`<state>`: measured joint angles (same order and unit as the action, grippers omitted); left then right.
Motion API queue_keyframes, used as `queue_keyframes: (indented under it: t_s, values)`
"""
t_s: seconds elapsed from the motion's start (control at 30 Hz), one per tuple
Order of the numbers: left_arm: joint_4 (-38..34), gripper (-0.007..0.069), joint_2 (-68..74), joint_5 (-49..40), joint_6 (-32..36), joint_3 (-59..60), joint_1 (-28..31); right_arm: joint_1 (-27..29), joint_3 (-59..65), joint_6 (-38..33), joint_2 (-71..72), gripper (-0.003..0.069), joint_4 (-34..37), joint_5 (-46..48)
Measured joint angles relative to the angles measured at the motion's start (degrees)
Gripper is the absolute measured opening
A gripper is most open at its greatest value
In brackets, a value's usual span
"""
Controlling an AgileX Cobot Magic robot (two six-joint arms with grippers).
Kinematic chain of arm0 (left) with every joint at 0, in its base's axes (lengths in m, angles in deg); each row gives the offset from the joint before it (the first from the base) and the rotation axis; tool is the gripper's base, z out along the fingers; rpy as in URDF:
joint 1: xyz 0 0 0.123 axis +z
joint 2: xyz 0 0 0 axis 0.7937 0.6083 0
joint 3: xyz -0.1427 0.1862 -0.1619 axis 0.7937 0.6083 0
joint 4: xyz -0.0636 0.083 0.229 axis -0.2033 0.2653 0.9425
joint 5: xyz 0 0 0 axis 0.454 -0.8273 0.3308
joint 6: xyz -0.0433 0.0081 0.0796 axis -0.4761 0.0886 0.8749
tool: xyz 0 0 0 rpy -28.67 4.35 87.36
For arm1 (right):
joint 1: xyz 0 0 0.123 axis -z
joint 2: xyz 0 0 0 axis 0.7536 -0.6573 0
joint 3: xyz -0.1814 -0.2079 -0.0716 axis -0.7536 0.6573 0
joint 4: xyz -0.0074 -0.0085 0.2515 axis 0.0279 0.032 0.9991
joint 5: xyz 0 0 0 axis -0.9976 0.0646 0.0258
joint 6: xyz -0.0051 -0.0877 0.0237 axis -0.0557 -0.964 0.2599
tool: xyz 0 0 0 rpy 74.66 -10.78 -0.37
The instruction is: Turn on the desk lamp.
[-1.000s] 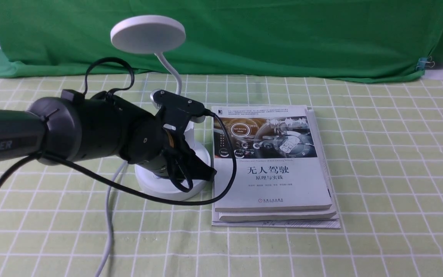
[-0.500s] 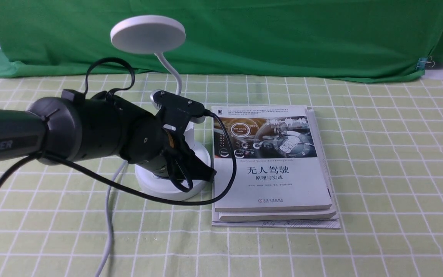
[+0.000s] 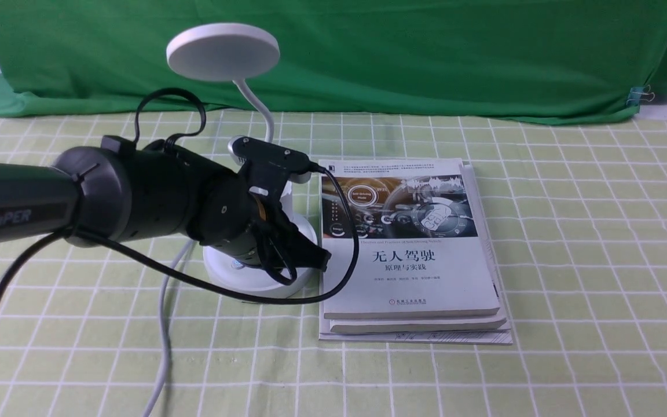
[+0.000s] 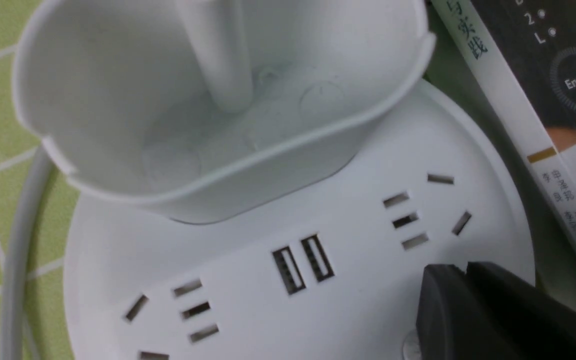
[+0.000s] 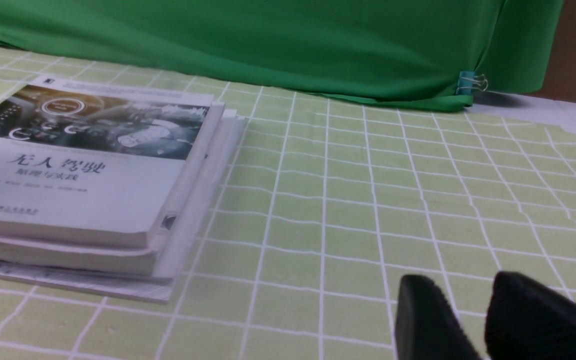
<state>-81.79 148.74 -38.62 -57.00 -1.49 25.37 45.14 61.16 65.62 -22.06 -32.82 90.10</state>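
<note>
So I've got my left arm [image 3: 154,191] stretched in from the left, right over the round base [image 3: 252,289] of the desk lamp [image 3: 223,52]. The lamp is on the left part of the table [image 3: 571,260], with its flat disc head up on the bendy neck [image 3: 258,110] toward the far side. Going by the wrist cam, the left gripper [image 4: 466,272] is closed, tips together with nothing I can see pinched in them, and it's down by a small round button [image 4: 411,345] that it partly covers. Can't tell whether it's actually touching. The cup-like holder [image 4: 248,185] and the sockets [image 4: 303,265] show up nicely there too. My right gripper [image 5: 458,285] is partway open, a modest gap between the fingers and nothing in it. A stack of books [image 3: 409,278] lies just right of the lamp, the white cord [image 3: 164,341] runs toward the near side, and a green cloth [image 3: 368,58] hangs along the far edge.
</note>
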Motion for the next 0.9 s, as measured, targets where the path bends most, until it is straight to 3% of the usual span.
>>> queue_keyframes:
  t_s: [0.57,0.77,0.9]
  values:
    - [3.0,0.0019,-10.4,-3.0,-1.8,1.1,0.0,0.0,0.0,0.0,0.0,0.0245,0.0,0.0]
    - [3.0,0.0019,-16.9,-0.7,-2.3,11.5,0.0,0.0,0.0,0.0,0.0,0.0245,0.0,0.0]
    - [2.0,0.0019,-30.7,2.2,-4.5,25.5,0.0,0.0,0.0,0.0,0.0,0.0245,0.0,0.0]
